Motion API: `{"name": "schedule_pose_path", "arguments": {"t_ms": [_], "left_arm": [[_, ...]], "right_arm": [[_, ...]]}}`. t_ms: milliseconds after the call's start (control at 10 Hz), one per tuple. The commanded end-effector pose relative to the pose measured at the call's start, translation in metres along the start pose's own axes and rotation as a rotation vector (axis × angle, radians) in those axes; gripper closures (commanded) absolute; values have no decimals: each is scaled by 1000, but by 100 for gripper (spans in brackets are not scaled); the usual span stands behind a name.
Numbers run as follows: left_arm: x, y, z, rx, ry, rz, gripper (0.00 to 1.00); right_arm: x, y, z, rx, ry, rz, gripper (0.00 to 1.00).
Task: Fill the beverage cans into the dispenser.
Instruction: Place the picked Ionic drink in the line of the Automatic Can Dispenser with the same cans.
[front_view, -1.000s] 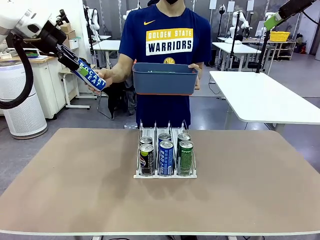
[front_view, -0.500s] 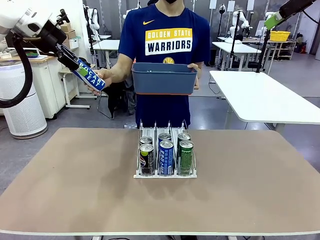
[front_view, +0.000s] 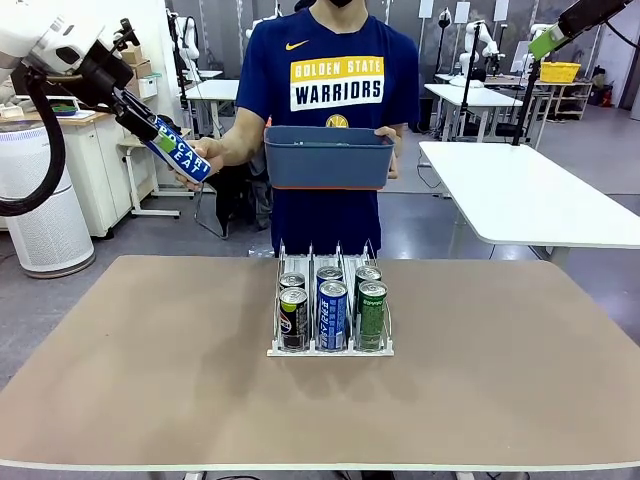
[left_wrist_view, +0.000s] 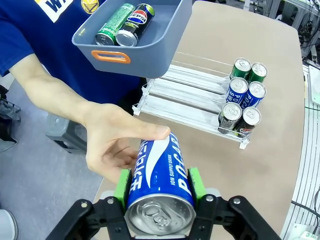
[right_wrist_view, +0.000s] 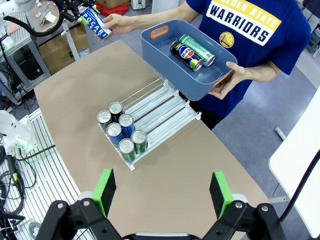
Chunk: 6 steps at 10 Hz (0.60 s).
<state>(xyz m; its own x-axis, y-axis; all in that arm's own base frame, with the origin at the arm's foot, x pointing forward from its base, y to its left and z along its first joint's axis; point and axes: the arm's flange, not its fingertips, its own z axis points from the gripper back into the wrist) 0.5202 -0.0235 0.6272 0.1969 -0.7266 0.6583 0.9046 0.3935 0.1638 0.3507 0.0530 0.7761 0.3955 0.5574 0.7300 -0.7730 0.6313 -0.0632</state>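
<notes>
- Fingers (left_wrist_view: 121, 186) of the left gripper (left_wrist_view: 158, 184) are clamping the top end of a blue can (left_wrist_view: 161, 165) in the left wrist view. The person's hand (left_wrist_view: 112, 150), at 10 o'clock from it, is cupping the can's far end, so the handover is looking unfinished.
- Also in that view, two cans (left_wrist_view: 116, 22), one green and one black, are lying in the bin (left_wrist_view: 150, 60) at 12 o'clock, waiting their turn. At 2 o'clock the dispenser (left_wrist_view: 185, 95) is sitting with six cans (left_wrist_view: 239, 91) bunched at one end, two to a lane, and the rest of each lane is lying bare.
- In the front view the gripped can is hanging tilted at 10 o'clock, well apart from the dispenser on the table (front_view: 150, 380). The person is holding the bin above the dispenser's far end at 12 o'clock.
- In the right wrist view the right gripper (right_wrist_view: 162, 192) is hovering high over the table with its jaws spread wide, carrying nothing. The dispenser is lying near the middle of the view.
- Six cans are loaded, one is being taken and two are waiting, so the task is looking roughly two thirds done.
</notes>
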Motion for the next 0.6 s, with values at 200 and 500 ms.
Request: {"name": "schedule_pose_path", "arguments": {"t_ms": [200,500], "left_arm": [[-1,0,1,-4,-8,-6,100],[-1,0,1,-4,-8,-6,100]], "right_arm": [[-1,1,0,1,1,0,0],[-1,1,0,1,1,0,0]]}}
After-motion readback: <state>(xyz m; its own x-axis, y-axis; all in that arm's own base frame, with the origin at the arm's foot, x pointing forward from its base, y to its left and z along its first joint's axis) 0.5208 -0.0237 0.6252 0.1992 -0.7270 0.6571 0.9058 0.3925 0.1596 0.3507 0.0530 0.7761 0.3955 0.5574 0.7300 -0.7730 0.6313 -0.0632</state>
